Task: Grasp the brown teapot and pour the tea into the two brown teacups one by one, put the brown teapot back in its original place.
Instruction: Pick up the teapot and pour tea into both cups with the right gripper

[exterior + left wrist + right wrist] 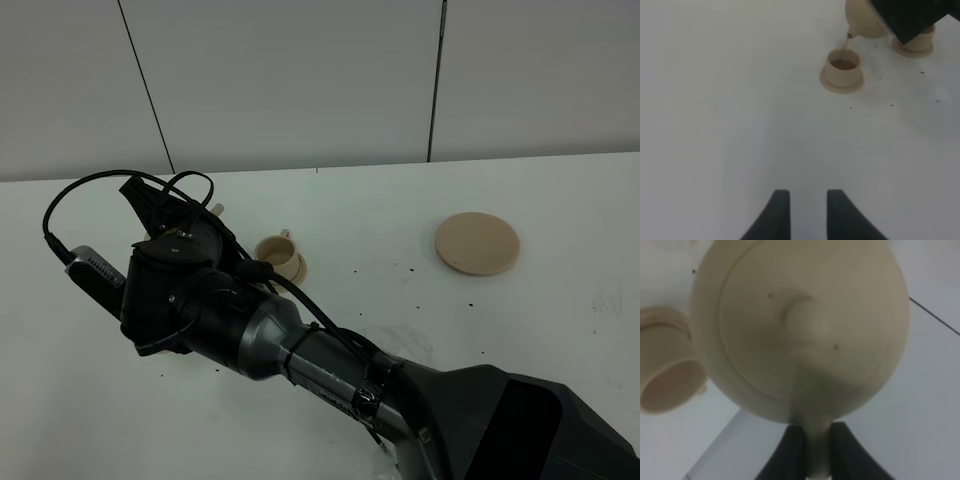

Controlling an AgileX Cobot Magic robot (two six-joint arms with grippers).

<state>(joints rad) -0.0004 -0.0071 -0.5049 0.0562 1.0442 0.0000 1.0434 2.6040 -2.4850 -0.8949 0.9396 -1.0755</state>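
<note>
Tea (842, 65) streams from the brown teapot (863, 22), gripped by the right hand (815, 440), into a teacup (840, 78); left hand (807, 212) hangs open.

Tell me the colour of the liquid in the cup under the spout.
The tea is reddish brown; the left wrist view shows it best.

In the right wrist view the brown teapot (800, 330) is blurred by closeness, a teacup (665, 385) is clipped by the picture's edge (which of the two cannot be told), and only the finger ends of the right tool (816, 435) are shown. In the high view the teapot is hidden behind the right arm (230, 320), save for a tan tip (215, 209) too small to be identified. In the left wrist view the teapot is cut off and covered by the arm's dark bulk, the farther teacup (914, 44) is partly masked, and the left tool (807, 200) is cropped.
</note>
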